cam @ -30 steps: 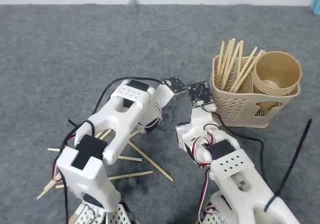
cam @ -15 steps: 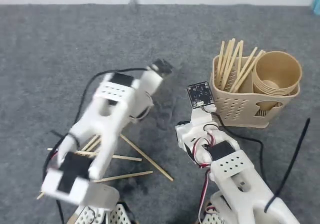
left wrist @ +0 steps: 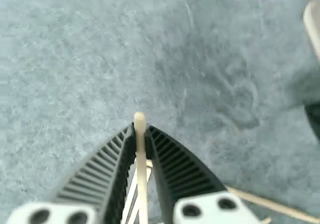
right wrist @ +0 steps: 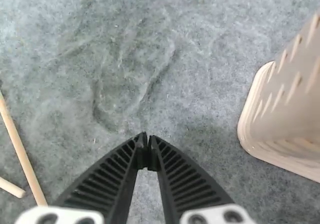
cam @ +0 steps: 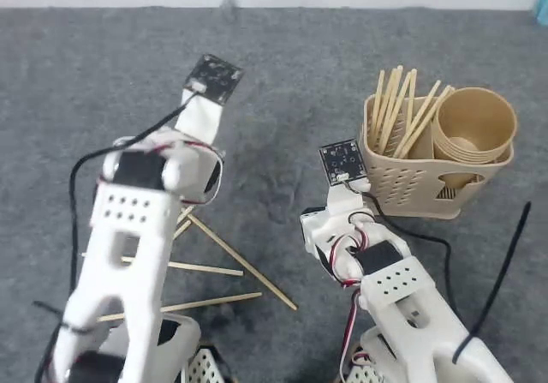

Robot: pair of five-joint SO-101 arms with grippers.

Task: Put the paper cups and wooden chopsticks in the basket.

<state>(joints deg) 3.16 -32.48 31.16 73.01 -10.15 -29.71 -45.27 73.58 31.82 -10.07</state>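
1. Your left gripper [left wrist: 139,130] pinches a wooden chopstick [left wrist: 141,171] near its end, well apart from the basket [cam: 402,190]; the stick can pivot or slip.
2. Your right gripper [right wrist: 148,140], closed and empty near the basket, may block the way.

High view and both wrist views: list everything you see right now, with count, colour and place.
basket: one, beige, perforated, right side of the table.
paper cups: a nested stack, tan, in the basket's right part; number unclear.
bundled chopsticks: several, pale wood, standing in the basket's left part.
loose chopsticks: at least three, pale wood, lying on the table by the left arm.
held chopstick: one, pale wood.
table cover: one, grey.
left gripper: shut on the held chopstick.
right gripper: shut, empty, beside the basket.
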